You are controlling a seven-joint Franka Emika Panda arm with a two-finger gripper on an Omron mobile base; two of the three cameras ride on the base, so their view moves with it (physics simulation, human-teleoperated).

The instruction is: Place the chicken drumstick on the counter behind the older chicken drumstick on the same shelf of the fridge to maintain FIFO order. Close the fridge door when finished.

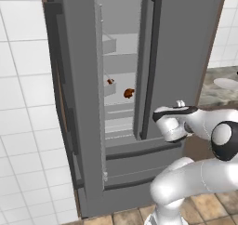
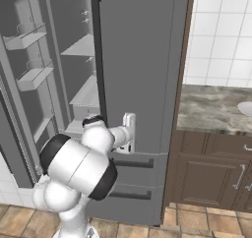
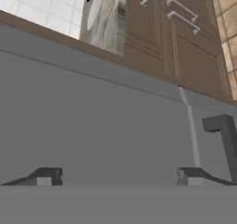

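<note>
The fridge (image 1: 186, 47) stands with its left door (image 1: 79, 103) swung open and its right door (image 2: 142, 60) shut. Through the gap I see a brown chicken drumstick (image 1: 129, 93) on a pale grey shelf (image 1: 122, 101). A second, smaller-looking drumstick (image 1: 110, 81) lies to its left, close to a door rack; I cannot tell what it rests on. My gripper (image 1: 180, 104) (image 2: 129, 129) (image 3: 118, 177) is open and holds nothing, its fingertips (image 3: 46, 177) wide apart right at the lower front of the right door. The counter (image 2: 216, 106) lies to the fridge's right.
A white dish (image 1: 228, 83) sits on the counter. Dark brown cabinet fronts (image 2: 211, 173) with silver handles are below it. The long dark door handle (image 1: 153, 66) runs beside the gap, with two drawer fronts (image 2: 133, 183) under the doors. White tiled wall (image 1: 23, 126) flanks the fridge on the left.
</note>
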